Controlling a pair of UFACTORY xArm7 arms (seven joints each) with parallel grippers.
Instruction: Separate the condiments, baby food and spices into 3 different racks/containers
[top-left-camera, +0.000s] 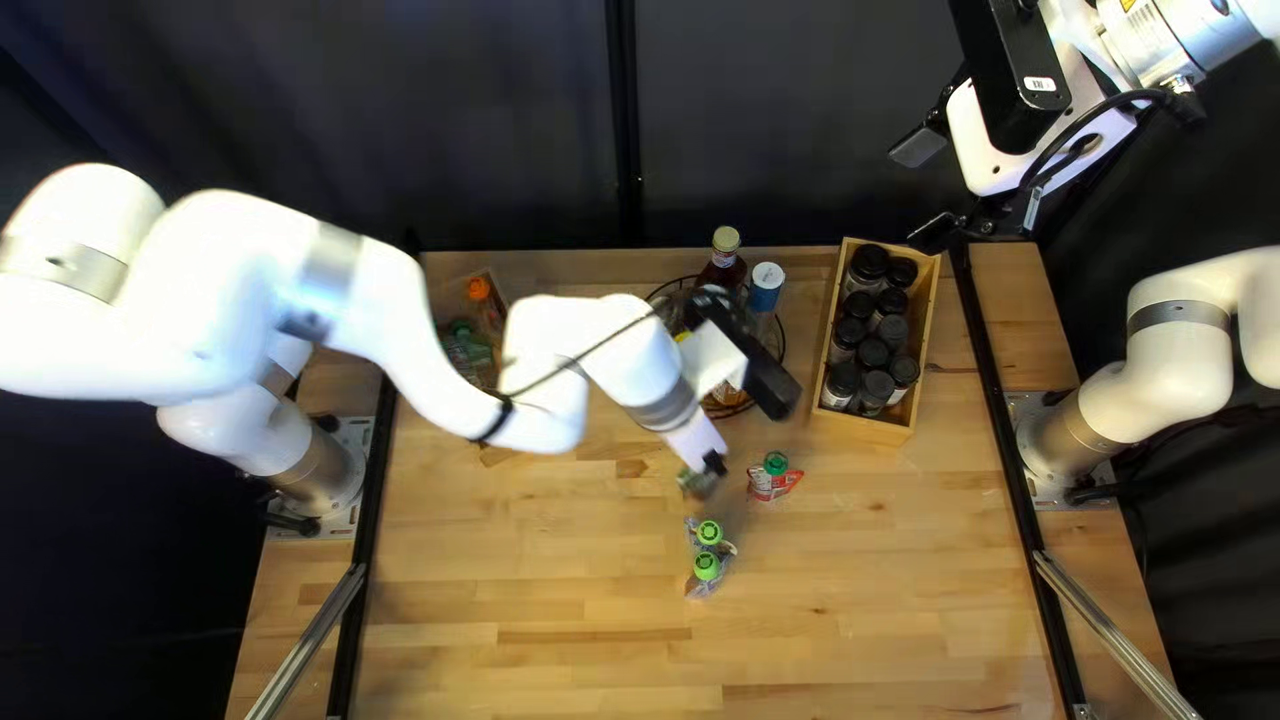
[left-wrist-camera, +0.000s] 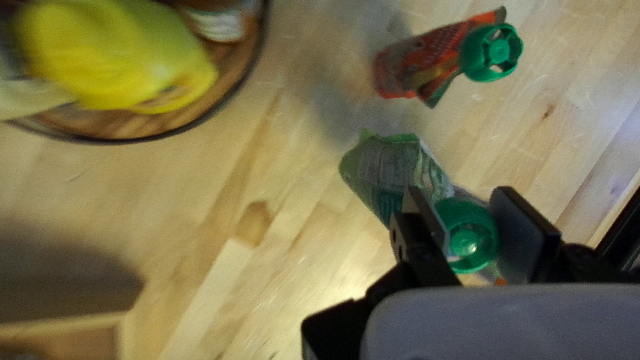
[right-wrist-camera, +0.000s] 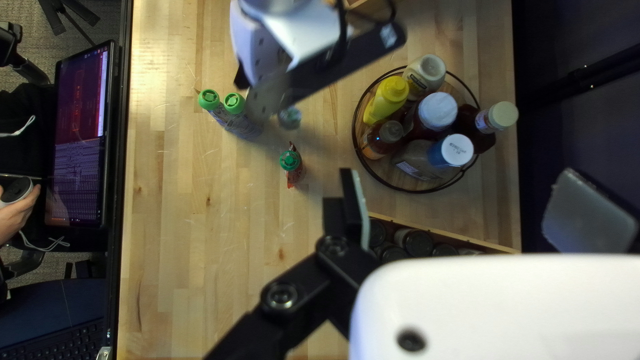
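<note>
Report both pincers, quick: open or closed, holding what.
Left pincer: closed on the green cap of a green pouch.
Right pincer: open, fingers wide apart, holding nothing.

1. In the top left view, our left arm is hiding much of the round tray.
2. In the left wrist view, the yellow bottle is blurring.
3. There, our left gripper is partly covering the green-capped pouch.
4. In the right wrist view, our right gripper is partly blocking the jar box.
5. The edge is cutting off a person's hand.
</note>
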